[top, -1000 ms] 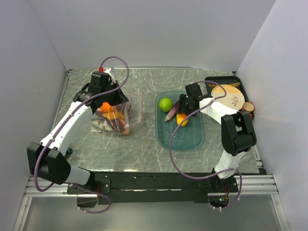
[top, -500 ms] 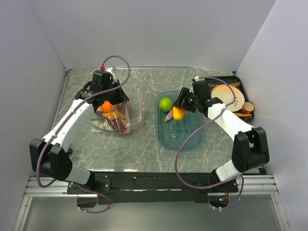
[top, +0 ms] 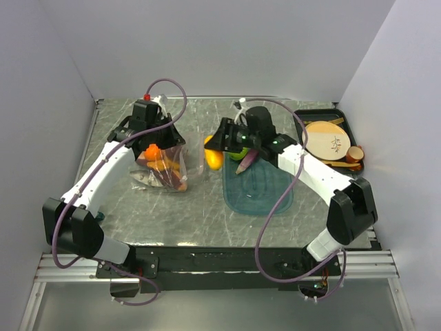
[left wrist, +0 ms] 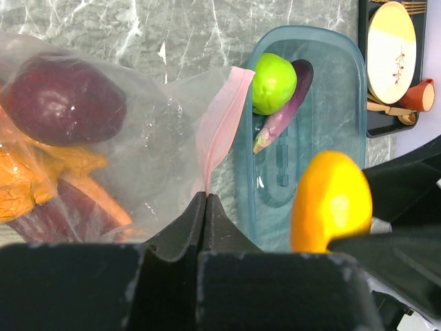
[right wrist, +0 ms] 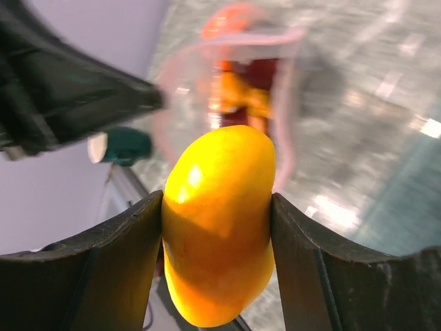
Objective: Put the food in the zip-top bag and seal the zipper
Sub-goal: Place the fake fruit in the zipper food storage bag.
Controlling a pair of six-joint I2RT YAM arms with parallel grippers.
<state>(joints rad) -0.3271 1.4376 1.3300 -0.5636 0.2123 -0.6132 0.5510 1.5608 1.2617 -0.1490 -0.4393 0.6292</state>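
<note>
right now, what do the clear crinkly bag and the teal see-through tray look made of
Clear crinkly zip-top bag: thin plastic film, glossy; it creases and the toy food shows through. Teal see-through tray: probably rigid moulded plastic, smooth and shiny; it holds its rim shape and reflects light.

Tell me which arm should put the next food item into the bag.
Right. The right jaws grip the yellow fruit near the mouth of the bag, while the left jaws are pinched shut on the pink zipper, holding the bag.

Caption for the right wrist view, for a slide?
Right gripper clamps a yellow-orange toy fruit, facing the open mouth of the partly filled zip-top bag.
</note>
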